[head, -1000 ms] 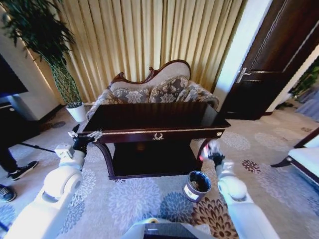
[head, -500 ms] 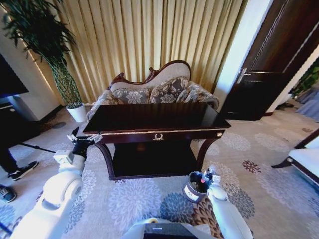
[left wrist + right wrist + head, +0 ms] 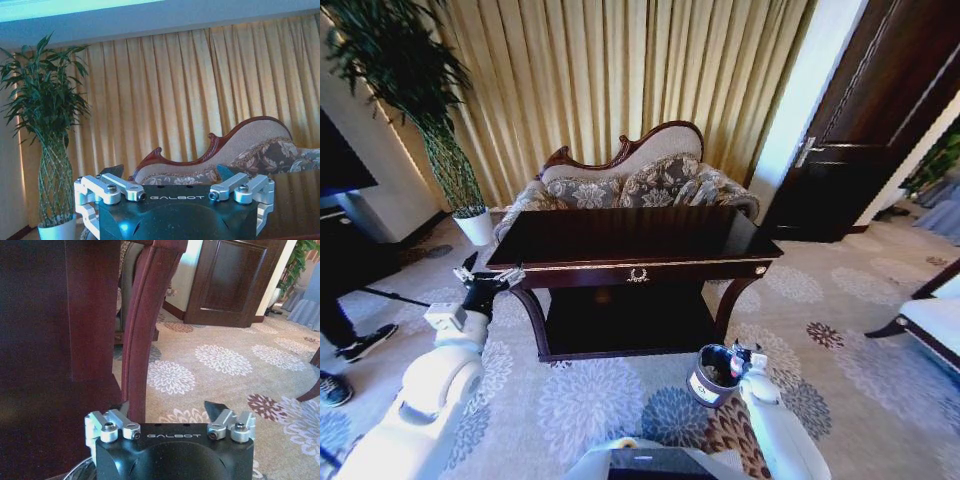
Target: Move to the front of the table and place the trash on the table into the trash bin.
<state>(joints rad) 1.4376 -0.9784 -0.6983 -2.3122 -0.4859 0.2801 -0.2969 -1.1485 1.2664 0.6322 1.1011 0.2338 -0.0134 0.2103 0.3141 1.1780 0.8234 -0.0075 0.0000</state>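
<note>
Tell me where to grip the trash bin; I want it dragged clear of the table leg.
Probably pinch the trash bin by its upper rim from above, on the robot-facing side: it stands upright, mouth open, and the table leg stands close behind it.

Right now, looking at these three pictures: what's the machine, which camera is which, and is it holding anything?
It is a wheeled robot with two white arms, and each arm ends in a two-fingered tool. The wide picture comes from its head camera, which looks down at a dark glossy table with a sofa behind it. The other two pictures come from cameras on the wrists, each looking out over its own tool.

The left tool is raised beside the table's left front corner. The right tool is low, at the rim of the small grey trash bin on the carpet. Its wrist camera faces a table leg.

Both tools are open, with nothing between their fingers.
</note>
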